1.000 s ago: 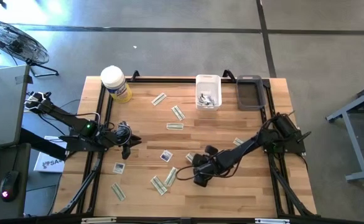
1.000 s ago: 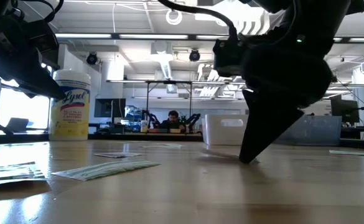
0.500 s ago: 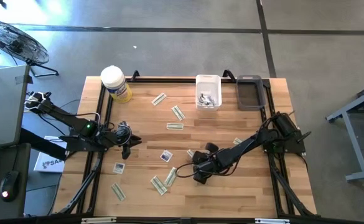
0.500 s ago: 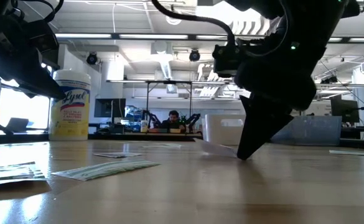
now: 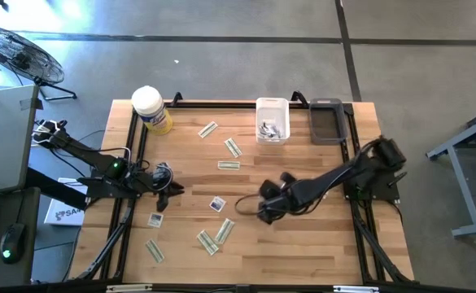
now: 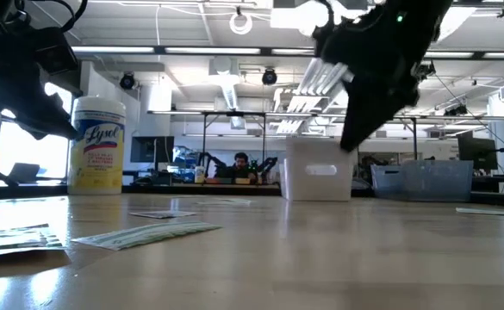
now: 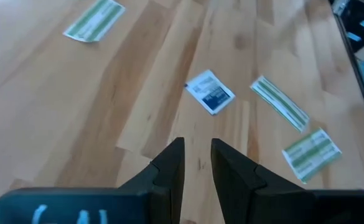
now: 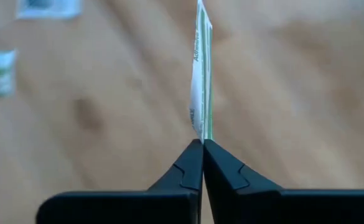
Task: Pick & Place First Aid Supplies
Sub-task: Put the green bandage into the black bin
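Small flat packets lie scattered flat on the wooden table: narrow green-and-white strips (image 5: 229,165) and white squares with blue marks (image 5: 217,204). My right gripper (image 5: 262,210) is raised above the table's middle (image 6: 348,142), shut on one green-and-white strip (image 8: 201,74). My left gripper (image 5: 166,194) hovers over the table's left side with its fingers a narrow gap apart (image 7: 198,146). A white square packet (image 7: 210,91) lies on the wood ahead of it. My right gripper pinches the green-and-white strip between its two fingertips (image 8: 194,155), at the strip's near end (image 8: 199,127). The strip stands out from the fingertips, seen edge-on, along the line of the fingers. It is lifted clear of the table.
A white bin (image 5: 272,119) holding packets and a grey tray (image 5: 326,120) sit at the far edge. The yellow tub with a white lid (image 5: 151,110) stands at the far left corner. More strips (image 5: 207,242) lie near the front. Bare wood shows right of the middle.
My right gripper, shut at the table surface a second ago, has risen and drifted toward the far edge, lifting the green-and-white strip clear of the wood. The other packets have stayed where they lay.
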Available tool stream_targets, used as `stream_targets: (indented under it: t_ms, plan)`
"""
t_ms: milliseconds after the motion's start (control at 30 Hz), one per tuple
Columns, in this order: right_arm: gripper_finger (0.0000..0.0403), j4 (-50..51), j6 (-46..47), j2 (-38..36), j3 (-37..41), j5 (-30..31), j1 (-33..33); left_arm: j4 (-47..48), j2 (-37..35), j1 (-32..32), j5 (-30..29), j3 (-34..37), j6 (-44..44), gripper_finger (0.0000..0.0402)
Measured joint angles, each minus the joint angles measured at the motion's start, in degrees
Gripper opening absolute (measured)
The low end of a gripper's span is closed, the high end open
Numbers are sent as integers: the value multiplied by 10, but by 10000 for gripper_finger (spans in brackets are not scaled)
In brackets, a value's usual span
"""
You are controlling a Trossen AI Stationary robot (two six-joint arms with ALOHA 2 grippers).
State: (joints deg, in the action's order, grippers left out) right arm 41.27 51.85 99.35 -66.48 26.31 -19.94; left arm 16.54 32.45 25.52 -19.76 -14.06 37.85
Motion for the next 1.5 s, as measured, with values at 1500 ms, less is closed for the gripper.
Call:
stream_targets:
  t_ms: [1500]
  plan:
    - [15,131,-57,-213,215,51,556,1,0,0,11,0,0,76]
